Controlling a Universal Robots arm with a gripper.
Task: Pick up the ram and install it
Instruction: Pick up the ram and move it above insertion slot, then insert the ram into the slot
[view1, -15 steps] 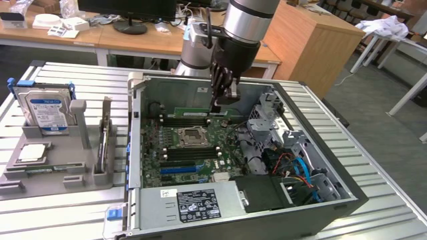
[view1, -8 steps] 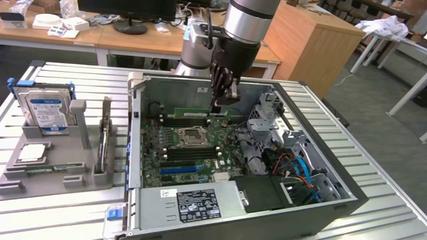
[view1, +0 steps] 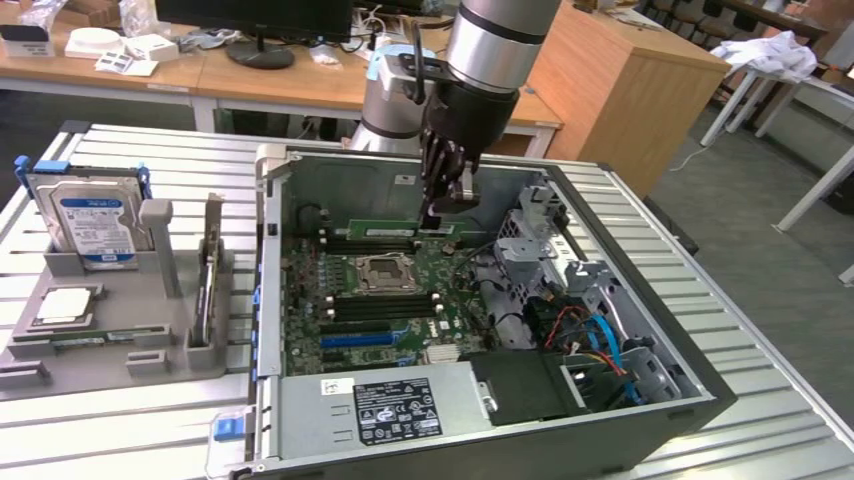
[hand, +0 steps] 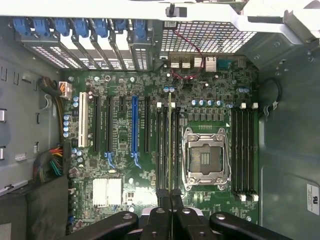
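The ram (view1: 395, 229), a thin green stick, hangs level inside the open computer case (view1: 274, 300), well above the black memory slots (view1: 380, 243) in front of the processor socket (view1: 380, 272). My gripper (view1: 442, 212) is shut on the ram's end nearer the exterior view's right, reaching down from above. In the wrist view the ram (hand: 170, 135) shows edge-on as a thin line between my fingertips (hand: 161, 196), lined up along the memory slots (hand: 165, 150) beside the open socket (hand: 204, 159). The ram touches no slot.
A grey holder (view1: 120, 335) at the exterior view's left carries a hard drive (view1: 91, 215) and a square silver processor (view1: 67, 305). Inside the case are the power supply (view1: 394, 405), a drive cage (view1: 534, 240) and coloured cables (view1: 601, 340). Another bank of slots (hand: 244, 150) lies past the socket.
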